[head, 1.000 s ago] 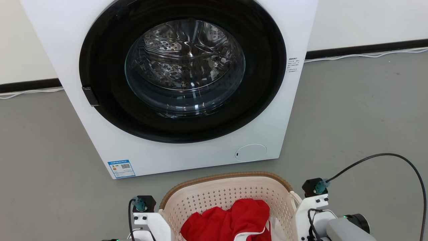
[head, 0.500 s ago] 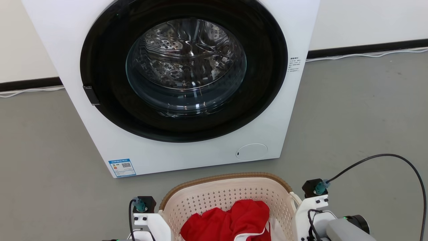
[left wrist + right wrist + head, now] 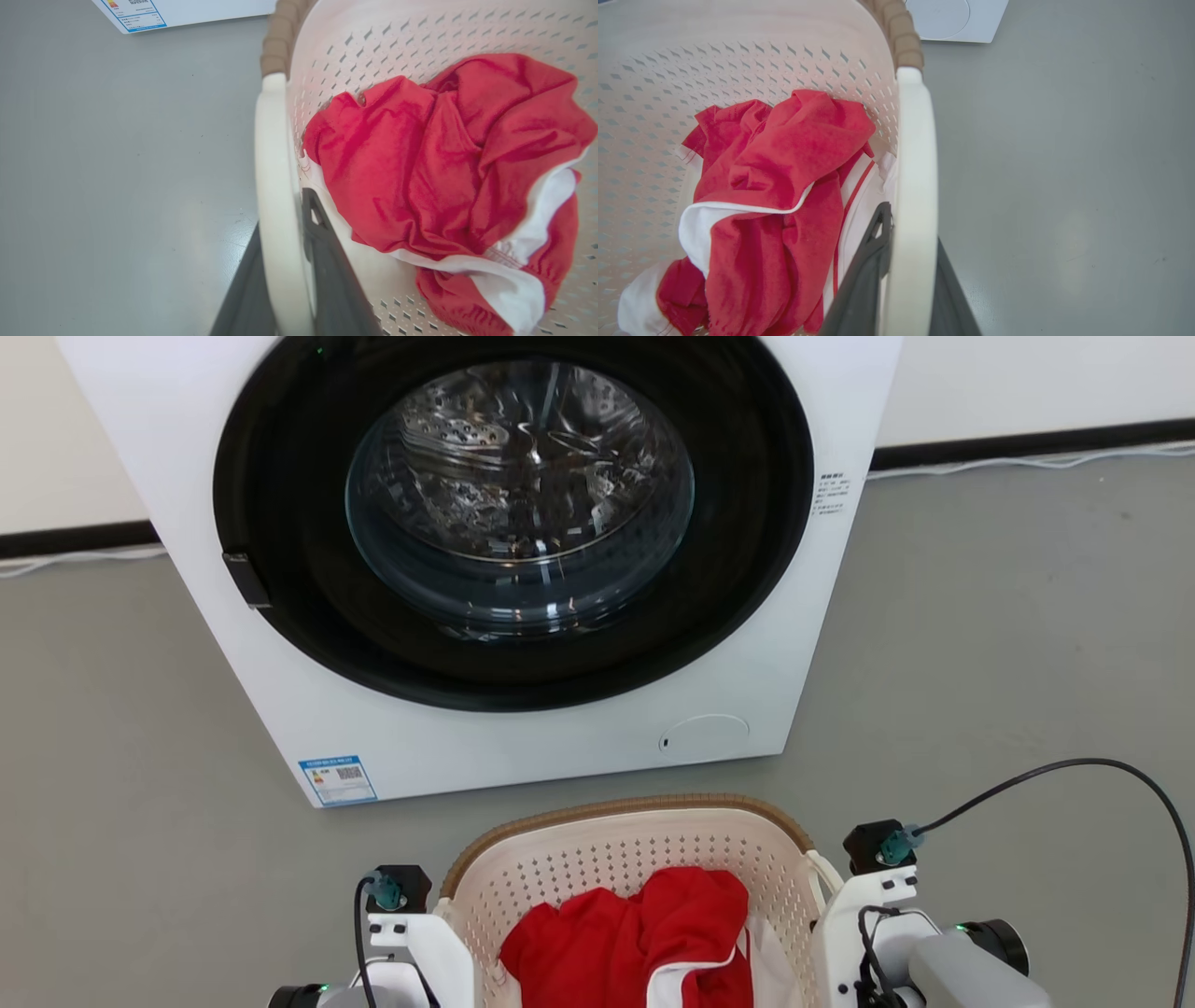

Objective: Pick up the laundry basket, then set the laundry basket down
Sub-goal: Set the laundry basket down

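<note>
A white washing machine (image 3: pixel 560 747) with a round, dark-ringed glass door (image 3: pixel 518 504) stands on the grey floor (image 3: pixel 1008 644) ahead of both end effectors, beyond the far rim of the laundry basket. The laundry basket (image 3: pixel 616 859), cream and perforated with a brown woven-look rim, sits directly between the two end effectors, with one white loop handle in each. Whether its base rests on the floor or hangs clear cannot be told. A crumpled red and white garment (image 3: pixel 625 943) lies inside it, just inward of both sets of fingers. The left end effector (image 3: pixel 280 224) is pinched on the left handle (image 3: pixel 273 177): one dark finger (image 3: pixel 327 261) lies against the inner side next to the garment, and the other runs along the outer side above the floor. The right end effector (image 3: pixel 911 228) is likewise clamped on the right handle (image 3: pixel 916 154), with its inner finger (image 3: pixel 864 280) inside the basket and its mate outside. A black cable (image 3: pixel 1083 763) arcs up and outward from the right wrist. A small blue-edged sticker (image 3: pixel 338 780) sits on the machine's lower corner, ahead of the left end effector.
</note>
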### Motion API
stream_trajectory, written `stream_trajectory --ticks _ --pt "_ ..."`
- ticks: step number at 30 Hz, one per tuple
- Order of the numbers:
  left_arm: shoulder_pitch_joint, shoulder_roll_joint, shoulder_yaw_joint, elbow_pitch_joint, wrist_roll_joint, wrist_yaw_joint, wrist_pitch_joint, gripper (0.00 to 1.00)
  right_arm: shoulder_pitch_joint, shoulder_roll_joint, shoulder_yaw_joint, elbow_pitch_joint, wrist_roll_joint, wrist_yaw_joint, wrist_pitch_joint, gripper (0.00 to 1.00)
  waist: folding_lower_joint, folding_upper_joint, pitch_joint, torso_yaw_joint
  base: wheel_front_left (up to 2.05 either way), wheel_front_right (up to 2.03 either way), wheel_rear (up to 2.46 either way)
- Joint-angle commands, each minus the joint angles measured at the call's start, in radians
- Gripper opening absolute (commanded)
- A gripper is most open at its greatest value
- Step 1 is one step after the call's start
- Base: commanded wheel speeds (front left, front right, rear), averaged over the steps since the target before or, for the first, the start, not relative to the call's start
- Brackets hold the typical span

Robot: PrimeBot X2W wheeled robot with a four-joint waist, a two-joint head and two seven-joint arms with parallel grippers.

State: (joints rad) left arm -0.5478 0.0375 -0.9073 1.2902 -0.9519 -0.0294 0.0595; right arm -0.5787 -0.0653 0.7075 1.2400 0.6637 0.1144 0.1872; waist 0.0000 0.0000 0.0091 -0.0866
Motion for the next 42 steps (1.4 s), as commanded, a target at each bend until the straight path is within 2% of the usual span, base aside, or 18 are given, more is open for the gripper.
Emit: stream_trajectory --ticks 1,10,15,27,35,42 --pt "-0.063 0.017 0.010 -0.012 0.002 -0.004 -0.026 0.00 -0.035 0.015 0.021 -0.030 0.006 0.016 -0.027 0.00 0.0000 0.0000 0.021 0.001 0.00 0.00 0.00" --pt "-0.141 0.040 0.005 -0.009 0.020 0.022 -0.088 0.00 -0.088 0.015 0.018 -0.040 0.002 0.016 -0.139 0.00 0.0000 0.0000 0.169 0.012 0.00 0.00 0.00" --pt "-0.206 0.058 0.006 -0.008 0.030 0.030 -0.130 0.00 -0.136 0.015 0.022 -0.053 -0.005 0.016 -0.218 0.00 0.0000 0.0000 0.293 0.024 0.00 0.00 0.00" --pt "-0.390 0.076 0.013 -0.010 0.047 0.050 -0.222 0.00 -0.307 0.015 0.000 0.003 -0.050 0.016 -0.375 0.00 0.0000 0.0000 0.592 0.045 0.00 0.00 0.00" --pt "-0.480 0.083 0.016 -0.008 0.056 0.061 -0.270 0.00 -0.396 0.015 -0.027 0.030 -0.089 0.016 -0.428 0.00 0.0000 0.0000 0.749 0.048 0.00 0.00 0.00" --pt "-0.536 0.096 0.032 -0.020 0.063 0.073 -0.312 0.00 -0.436 0.015 -0.068 0.040 -0.126 0.016 -0.446 0.00 0.0000 0.0000 0.826 0.048 0.00 0.00 0.00"
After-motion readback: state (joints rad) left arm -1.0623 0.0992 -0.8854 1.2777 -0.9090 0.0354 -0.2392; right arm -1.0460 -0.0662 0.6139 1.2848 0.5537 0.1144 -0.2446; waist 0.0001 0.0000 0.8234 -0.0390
